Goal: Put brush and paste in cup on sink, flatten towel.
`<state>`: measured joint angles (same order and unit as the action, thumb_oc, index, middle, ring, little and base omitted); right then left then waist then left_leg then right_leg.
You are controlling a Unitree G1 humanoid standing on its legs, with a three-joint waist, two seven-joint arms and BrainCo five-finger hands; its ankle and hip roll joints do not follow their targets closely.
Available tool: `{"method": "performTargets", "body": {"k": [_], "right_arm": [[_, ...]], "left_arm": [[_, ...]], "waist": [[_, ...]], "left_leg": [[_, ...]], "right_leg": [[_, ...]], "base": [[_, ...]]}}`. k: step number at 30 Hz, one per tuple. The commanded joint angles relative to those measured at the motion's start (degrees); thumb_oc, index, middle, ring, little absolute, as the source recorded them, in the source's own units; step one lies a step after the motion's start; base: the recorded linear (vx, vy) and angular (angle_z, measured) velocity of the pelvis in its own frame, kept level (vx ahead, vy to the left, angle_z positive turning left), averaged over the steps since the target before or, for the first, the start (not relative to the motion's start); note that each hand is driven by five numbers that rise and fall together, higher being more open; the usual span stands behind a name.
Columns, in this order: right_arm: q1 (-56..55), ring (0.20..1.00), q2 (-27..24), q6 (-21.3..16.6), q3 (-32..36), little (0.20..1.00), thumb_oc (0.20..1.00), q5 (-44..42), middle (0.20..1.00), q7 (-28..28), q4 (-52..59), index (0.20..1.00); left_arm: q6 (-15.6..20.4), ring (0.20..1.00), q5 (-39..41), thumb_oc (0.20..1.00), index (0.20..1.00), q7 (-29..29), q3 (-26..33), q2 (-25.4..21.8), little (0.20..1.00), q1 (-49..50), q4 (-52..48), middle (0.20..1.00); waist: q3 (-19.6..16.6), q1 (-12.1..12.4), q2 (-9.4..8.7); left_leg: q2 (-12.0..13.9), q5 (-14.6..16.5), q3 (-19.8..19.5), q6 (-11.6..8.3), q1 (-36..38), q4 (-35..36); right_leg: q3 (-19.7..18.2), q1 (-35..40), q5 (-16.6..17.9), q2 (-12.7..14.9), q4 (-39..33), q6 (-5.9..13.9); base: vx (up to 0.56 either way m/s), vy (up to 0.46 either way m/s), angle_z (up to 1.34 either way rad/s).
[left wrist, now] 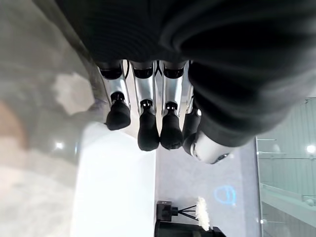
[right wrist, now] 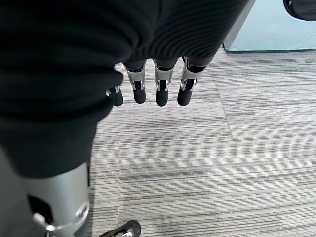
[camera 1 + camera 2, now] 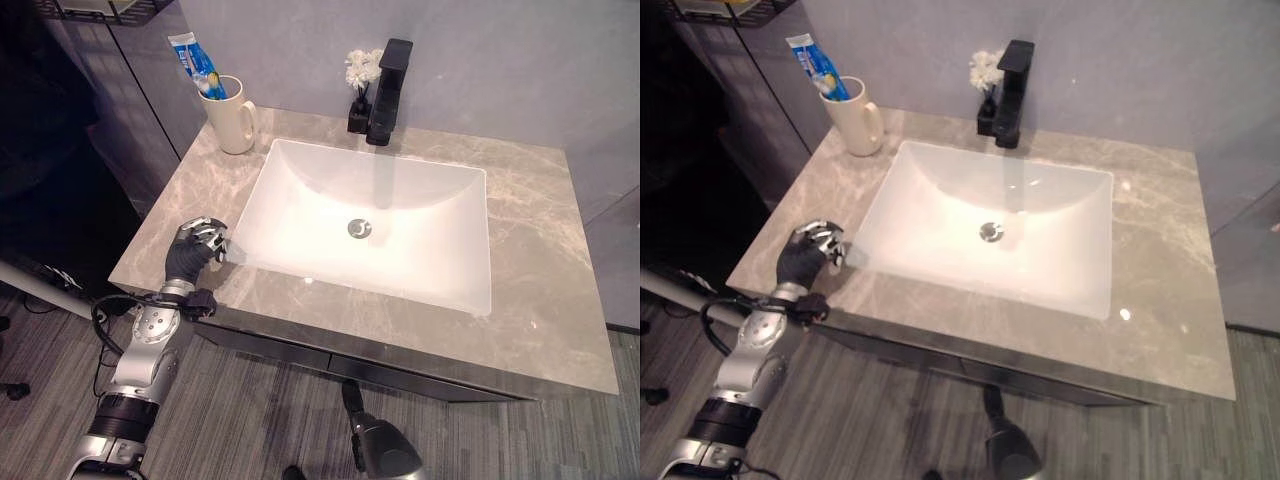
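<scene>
One wide marble countertop fills most of my head view, with the white sink basin sunk into its centre. At the top middle I've got the black faucet, and a small vase of white flowers just beside it. In the upper left of the frame stands the cream cup, with the blue toothpaste tube and a brush, partly hidden, upright inside it. My left hand hovers just above the counter at the basin's left rim, fingers curled, gripping nothing. My right hand hangs over grey floor, fingers loosely straight, empty.
</scene>
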<state>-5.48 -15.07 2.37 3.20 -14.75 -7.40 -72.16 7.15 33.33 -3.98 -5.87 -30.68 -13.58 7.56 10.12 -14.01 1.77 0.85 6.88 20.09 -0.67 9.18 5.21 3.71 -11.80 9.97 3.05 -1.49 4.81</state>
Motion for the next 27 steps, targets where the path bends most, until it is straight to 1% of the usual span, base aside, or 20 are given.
{"method": "performTargets", "body": {"k": [1, 7, 8, 9, 10, 11, 13, 15, 16, 17, 18, 19, 20, 21, 22, 23, 24, 25, 26, 27], "right_arm": [[-1.4, 1.0, -0.9, -0.3, -2.3, 1.0, 1.0, 1.9, 1.0, -0.5, -2.4, 1.0], [-1.3, 1.0, -2.0, -0.3, -5.0, 1.0, 1.0, 5.2, 1.0, -0.4, -1.5, 1.0], [-1.4, 1.0, -2.4, -0.2, -5.4, 1.0, 1.0, 5.9, 1.0, -0.4, -1.5, 1.0], [-1.5, 1.0, -3.5, -0.1, -5.1, 1.0, 1.0, 6.2, 1.0, -0.5, -2.0, 1.0], [-1.5, 1.0, -3.5, -0.1, -5.0, 1.0, 1.0, 6.2, 1.0, -0.5, -2.0, 1.0], [-1.5, 1.0, -3.9, 0.0, -4.7, 1.0, 1.0, 6.2, 1.0, -0.6, -2.4, 1.0], [-1.5, 1.0, -4.8, 0.0, -3.6, 1.0, 1.0, 5.6, 1.0, -1.0, -3.2, 1.0], [-1.0, 1.0, -5.7, -0.2, -2.9, 1.0, 1.0, 4.6, 1.0, -1.3, -3.5, 1.0], [-0.9, 1.0, -6.2, -0.2, -3.3, 1.0, 1.0, 4.8, 1.0, -1.4, -3.5, 1.0], [-0.6, 1.0, -7.9, 0.2, -8.2, 1.0, 1.0, 13.1, 1.0, -4.1, -2.5, 1.0], [-0.9, 1.0, -8.0, -0.3, -9.5, 1.0, 1.0, 15.4, 1.0, -4.0, -1.2, 1.0], [-1.7, 1.0, -8.4, -0.6, -10.4, 1.0, 1.0, 17.3, 1.0, -3.8, 0.4, 1.0], [-1.7, 1.0, -8.4, -0.6, -10.4, 1.0, 1.0, 17.3, 1.0, -3.8, 0.4, 1.0], [-2.7, 1.0, -8.7, -1.0, -9.5, 1.0, 1.0, 16.1, 1.0, -3.3, 2.0, 1.0], [-2.9, 1.0, -8.6, -1.1, -9.5, 1.0, 1.0, 15.6, 1.0, -2.9, 2.6, 1.0], [-3.0, 1.0, -8.1, -1.1, -9.1, 1.0, 1.0, 14.4, 1.0, -2.8, 2.4, 1.0], [-3.0, 1.0, -7.9, -0.9, -9.2, 1.0, 1.0, 14.2, 1.0, -2.7, 1.9, 1.0], [-3.0, 1.0, -7.9, -0.9, -9.2, 1.0, 1.0, 14.2, 1.0, -2.7, 1.9, 1.0], [-2.5, 1.0, -7.9, -0.7, -10.1, 1.0, 1.0, 14.8, 1.0, -2.9, 1.0, 1.0], [-2.4, 1.0, -7.9, -0.4, -10.3, 1.0, 1.0, 15.2, 1.0, -2.7, 0.7, 1.0]], "left_arm": [[2.1, 0.2, 0.5, 0.2, 0.2, -0.5, 0.0, 0.3, 0.2, -1.0, -2.3, 0.2], [2.4, 0.2, 1.1, 0.2, 0.2, -0.8, -1.2, 0.4, 0.2, -3.0, -2.1, 0.2], [2.4, 0.2, 1.5, 0.2, 0.2, -0.7, -1.6, 0.7, 0.2, -3.4, -1.7, 0.2], [2.5, 0.2, 2.6, 0.2, 0.2, -0.1, -2.2, 0.8, 0.2, -3.9, -1.5, 0.2], [2.6, 0.2, 2.6, 0.2, 0.2, -0.1, -2.3, 0.8, 0.2, -3.9, -1.5, 0.2], [2.6, 0.2, 3.2, 0.2, 0.2, -0.1, -2.5, 1.0, 0.2, -4.2, -1.4, 0.2], [2.9, 0.2, 4.4, 0.2, 0.2, -0.3, -3.1, 1.4, 0.2, -4.9, -0.5, 0.2], [3.5, 0.2, 4.5, 0.2, 0.2, -0.4, -3.6, 1.1, 0.2, -6.1, -0.1, 0.2], [3.7, 0.2, 4.5, 0.2, 0.2, -0.7, -3.8, 0.9, 0.2, -6.8, 0.2, 0.2], [4.1, 0.2, 4.0, 0.2, 0.2, -1.6, -4.1, -0.4, 0.2, -7.9, 0.9, 0.2], [4.3, 0.2, 4.1, 0.2, 0.2, -1.8, -3.8, -0.7, 0.2, -8.0, 1.3, 0.2], [4.3, 0.2, 4.3, 0.2, 0.2, -1.6, -4.2, -0.9, 0.2, -8.3, 2.3, 0.2], [4.3, 0.2, 4.3, 0.2, 0.2, -1.6, -4.2, -0.9, 0.2, -8.3, 2.3, 0.2], [4.4, 0.2, 4.3, 0.2, 0.2, -1.2, -4.9, -1.2, 0.2, -8.6, 3.4, 0.2], [4.5, 0.2, 4.3, 0.2, 0.2, -1.1, -5.7, -1.3, 0.2, -9.0, 3.9, 0.2], [4.9, 0.2, 3.9, 0.2, 0.2, -1.6, -6.7, -0.9, 0.2, -9.8, 3.6, 0.2], [5.2, 0.2, 3.7, 0.2, 0.2, -2.3, -6.7, -0.9, 0.2, -10.1, 3.2, 0.2], [5.2, 0.2, 3.7, 0.2, 0.2, -2.3, -6.7, -0.9, 0.2, -10.1, 3.2, 0.2], [5.8, 0.2, 3.4, 0.2, 0.2, -2.9, -6.1, -1.3, 0.2, -10.0, 2.4, 0.2], [6.0, 0.2, 2.3, 0.2, 0.2, -3.5, -5.7, -2.0, 0.2, -8.9, 1.5, 0.2]], "waist": [[-2.9, -0.3, -1.03], [-2.7, -0.2, -0.67], [-2.8, -0.2, -0.54], [-3.3, -0.2, -0.25], [-3.2, -0.3, -0.22], [-3.3, -0.3, -0.05], [-3.1, -0.5, 0.1], [-2.2, -0.2, -0.64], [-1.5, 0.2, -1.11], [-0.2, 1.3, -2.08], [-0.4, 1.2, -2.67], [-0.8, 0.9, -3.11], [-0.8, 0.9, -3.11], [-0.8, 0.9, -3.29], [-0.9, 1.1, -3.16], [-0.4, 1.4, -2.51], [-0.1, 2.2, -1.86], [-0.2, 2.2, -1.81], [-0.4, 3.1, -0.77], [-0.5, 3.3, -0.28]], "left_leg": [[-4.8, 2.4, -6.7, 2.02, -2.3, -3.4], [-3.6, 2.3, -7.7, 0.82, -2.0, -4.3], [-3.3, 2.5, -7.8, 0.31, -1.9, -4.8], [-2.9, 2.5, -7.5, -0.84, -2.3, -7.0], [-2.8, 2.6, -7.5, -0.88, -2.3, -7.2], [-2.5, 1.8, -7.6, -1.63, -2.7, -8.7], [-1.3, -1.6, -8.4, -3.65, -5.3, -15.6], [-1.3, -5.4, -9.8, -5.62, -9.6, -24.8], [-2.0, -5.9, -11.5, -6.15, -11.6, -28.3], [-1.4, -4.6, -13.4, -5.43, -15.4, -30.2], [0.2, -4.4, -12.4, -4.66, -16.8, -28.7], [2.8, -3.8, -11.0, -3.87, -17.6, -25.7], [2.8, -3.8, -11.0, -3.87, -17.6, -25.7], [5.6, -4.1, -10.4, -3.6, -18.0, -20.9], [6.4, -5.6, -11.9, -3.76, -18.5, -17.5], [7.3, -8.9, -14.6, -4.74, -18.6, -12.5], [8.3, -12.4, -18.5, -5.88, -19.9, -8.8], [8.3, -12.6, -18.6, -5.9, -20.0, -8.6], [10.7, -15.4, -23.7, -7.79, -21.4, -3.4], [11.4, -16.6, -23.8, -8.3, -20.9, -3.2]], "right_leg": [[0.4, -1.2, -4.9, -0.1, 5.8, 2.82], [2.1, -1.1, -7.3, -0.4, 7.8, 1.94], [2.5, -0.5, -7.6, -0.5, 7.2, 1.66], [3.0, 1.2, -8.0, -0.6, 5.5, 1.16], [3.0, 1.3, -7.9, -0.7, 5.4, 1.14], [3.1, 2.3, -8.0, -0.9, 4.4, 0.85], [2.9, 4.2, -8.1, -1.4, 2.8, -0.16], [2.3, 5.7, -8.4, -1.3, 2.2, -1.36], [1.8, 6.1, -8.6, -1.2, 2.2, -1.88], [0.6, 7.2, -9.8, -0.6, 2.5, -1.97], [0.4, 7.4, -9.8, 0.2, 2.6, -1.65], [0.4, 7.7, -10.1, 0.9, 2.8, -1.12], [0.4, 7.7, -10.1, 0.9, 2.8, -1.12], [-0.5, 8.4, -10.6, 1.3, 2.9, -0.37], [-1.3, 8.2, -10.7, 1.4, 3.2, -0.02], [-2.5, 8.6, -11.6, 1.2, 3.6, 0.4], [-3.9, 8.9, -12.3, 1.1, 3.9, 0.67], [-3.9, 8.7, -12.2, 1.1, 3.9, 0.65], [-7.4, 9.6, -13.3, 1.9, 4.1, 1.65], [-8.2, 10.3, -13.4, 2.6, 4.0, 2.45]], "base": [[0.04, -0.034, 0.19], [0.06, -0.071, 0.14], [0.14, -0.132, 0.17], [0.12, -0.111, 0.21], [0.12, -0.099, 0.33], [0.08, -0.076, 0.31], [0.1, -0.12, 0.14], [0.05, -0.112, 0.07], [0.05, -0.054, 0.0], [0.05, -0.015, -0.18], [0.1, 0.027, -0.43], [0.07, 0.026, -0.48], [0.14, 0.104, -0.23], [0.14, 0.131, -0.06], [0.21, 0.225, -0.04], [0.19, 0.243, -0.17], [0.14, 0.188, -0.25], [0.26, 0.309, -0.4], [0.29, 0.33, -0.63], [0.34, 0.385, -0.66]]}}
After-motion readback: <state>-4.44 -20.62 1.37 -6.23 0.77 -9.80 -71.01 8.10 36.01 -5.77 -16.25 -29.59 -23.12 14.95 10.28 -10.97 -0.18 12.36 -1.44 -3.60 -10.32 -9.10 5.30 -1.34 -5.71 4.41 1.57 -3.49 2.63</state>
